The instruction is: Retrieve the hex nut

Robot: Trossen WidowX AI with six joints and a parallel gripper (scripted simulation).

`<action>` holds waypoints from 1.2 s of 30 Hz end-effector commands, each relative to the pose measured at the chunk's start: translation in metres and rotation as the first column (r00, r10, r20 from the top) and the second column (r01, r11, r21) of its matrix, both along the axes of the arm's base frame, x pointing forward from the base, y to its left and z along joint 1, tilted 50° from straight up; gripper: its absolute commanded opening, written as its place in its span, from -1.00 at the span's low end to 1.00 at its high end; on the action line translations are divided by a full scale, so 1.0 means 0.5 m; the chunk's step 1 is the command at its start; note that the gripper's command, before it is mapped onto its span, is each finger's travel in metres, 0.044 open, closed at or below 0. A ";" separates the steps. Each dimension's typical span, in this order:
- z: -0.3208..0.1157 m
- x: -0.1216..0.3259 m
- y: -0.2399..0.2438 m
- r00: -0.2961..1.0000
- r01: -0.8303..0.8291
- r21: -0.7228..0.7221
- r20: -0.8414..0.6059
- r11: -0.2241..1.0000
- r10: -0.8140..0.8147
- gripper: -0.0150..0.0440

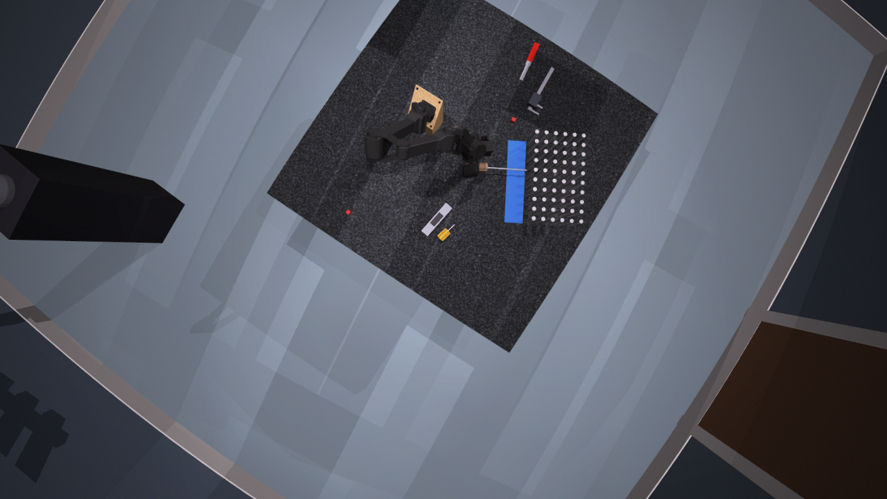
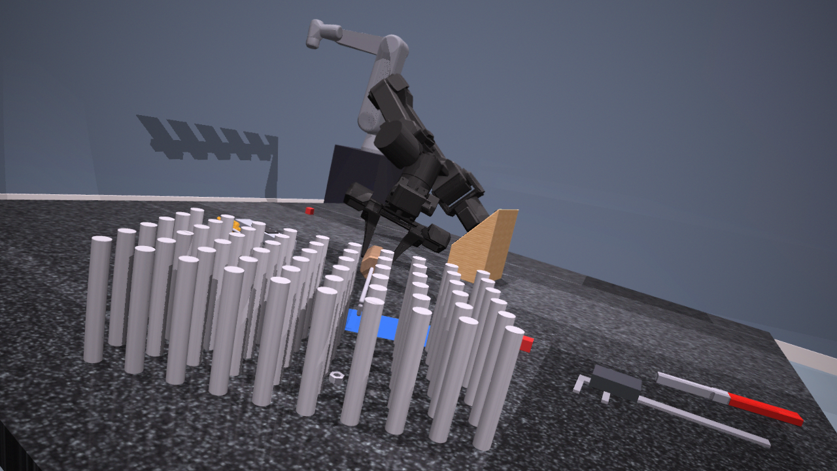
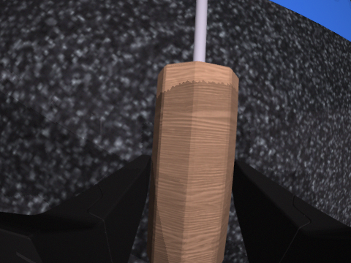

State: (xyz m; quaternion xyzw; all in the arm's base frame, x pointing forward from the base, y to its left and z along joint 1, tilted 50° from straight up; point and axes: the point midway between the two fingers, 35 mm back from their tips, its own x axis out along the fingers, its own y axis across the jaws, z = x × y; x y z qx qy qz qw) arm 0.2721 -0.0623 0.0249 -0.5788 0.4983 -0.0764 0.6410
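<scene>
My gripper (image 1: 480, 165) (image 2: 379, 258) (image 3: 191, 166) is shut on the wooden handle (image 3: 194, 124) of a hook tool. Its thin metal rod (image 1: 503, 168) (image 2: 365, 286) (image 3: 199, 33) reaches over the blue taped strip (image 1: 514, 202) (image 2: 380, 328) (image 3: 333, 12). The rod's tip is at the strip-side edge of the standing spacers (image 2: 224, 330); whether it touches one cannot be told. The rod's end is out of the wrist view. The hex nut (image 2: 335, 377) lies on the table between spacers, near the side far from the strip. All visible spacers stand upright.
A red-handled tool (image 1: 533, 52) (image 2: 764, 408) and a dark-headed pronged tool (image 1: 536, 100) (image 2: 615, 381) lie beside the field. A pale bar (image 1: 427, 229) and a yellow tool (image 1: 443, 234) lie on the opposite side. Small red cubes (image 1: 513, 118) (image 1: 348, 212) lie on the table.
</scene>
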 end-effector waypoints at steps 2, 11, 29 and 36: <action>-0.001 0.007 0.003 1.000 0.000 0.004 0.006 1.000 0.000 -0.49; -0.003 0.015 0.005 1.000 0.001 0.004 0.007 1.000 -0.001 -0.49; -0.009 0.031 0.011 1.000 0.001 0.004 0.008 1.000 -0.001 -0.49; -0.011 0.037 0.013 1.000 0.002 0.004 0.009 1.000 -0.002 -0.49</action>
